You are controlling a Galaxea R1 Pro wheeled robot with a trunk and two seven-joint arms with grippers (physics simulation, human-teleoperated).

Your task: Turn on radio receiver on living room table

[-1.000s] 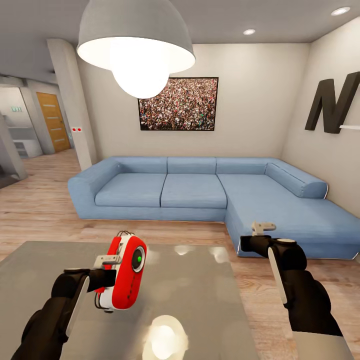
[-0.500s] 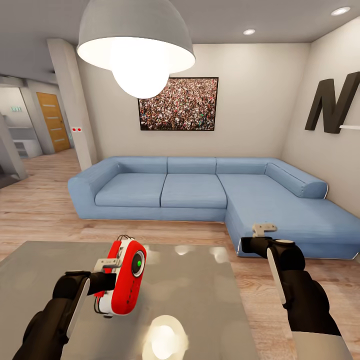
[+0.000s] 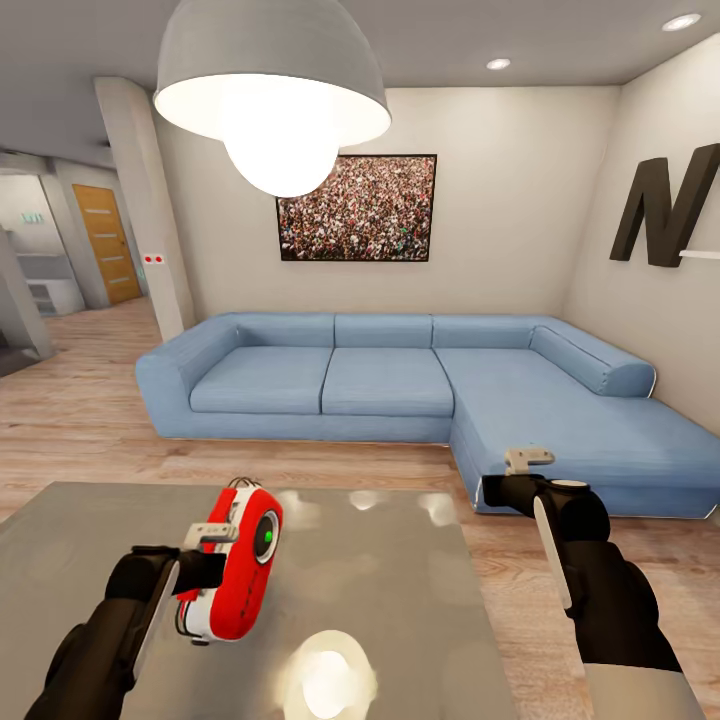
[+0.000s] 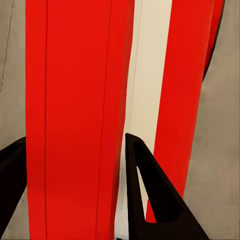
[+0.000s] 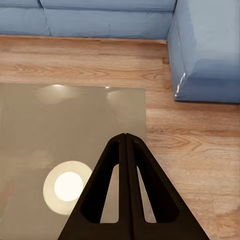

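gripping the radio receiver [image 3: 235, 565], the left gripper [image 3: 212, 548] holds it tilted above the table [image 3: 400, 590], well inside its edges. the right gripper [image 5: 126, 145], fingers pressed together and empty, hovers at the table's sofa-side corner near the sofa [image 3: 400, 385].

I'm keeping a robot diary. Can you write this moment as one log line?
left gripper: shut on radio, tilted over table | right gripper: shut, empty | dial green

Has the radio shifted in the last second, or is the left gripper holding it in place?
Yes. Against the sofa and table, which have not shifted, the radio has sunk and tilted over to its right, clamped in the left gripper.
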